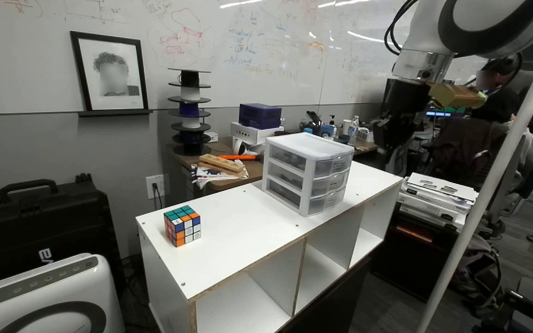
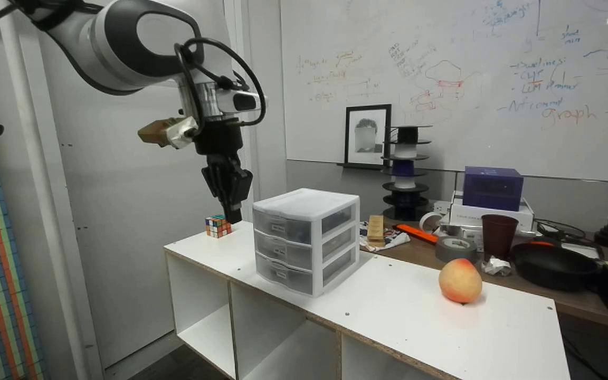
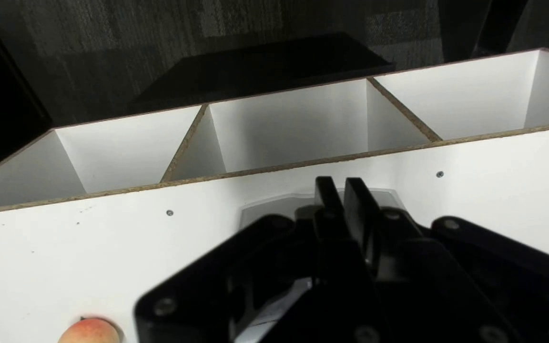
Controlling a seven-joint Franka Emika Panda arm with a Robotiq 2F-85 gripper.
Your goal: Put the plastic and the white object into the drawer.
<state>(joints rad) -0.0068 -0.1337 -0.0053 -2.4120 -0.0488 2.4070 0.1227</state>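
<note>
- The gripper (image 3: 339, 183) is pictured off the drawer-front side of a translucent chest (image 2: 314, 248), apart from it; its fingers (image 3: 360, 200) are drawn nearly together, a slim gap between, with nothing seen pinched.
- All three drawers (image 2: 284, 252) appear pushed in; which one is meant cannot be told.
- The white object is not made out on the shelf unit (image 1: 243, 226); a crumpled white scrap (image 2: 496, 266) is seen on the desk (image 2: 581, 306) behind, though it cannot be confirmed as the piece wanted. The plastic is not identified either.
- A drawer front could be jabbed rather than pulled, it is judged, if the approach is made with the fingers this close together.
- The chest itself might be dragged across the shelf unit, should a drawer stick; lightness is suggested by its thin walls, and no fastening is seen.
- Anything released before a drawer is drawn out would likely be dropped in front of the chest.
- The puzzle cube (image 1: 183, 225) or the peach (image 2: 460, 281), set on opposite sides of the chest, could be knocked by a wide swing.
</note>
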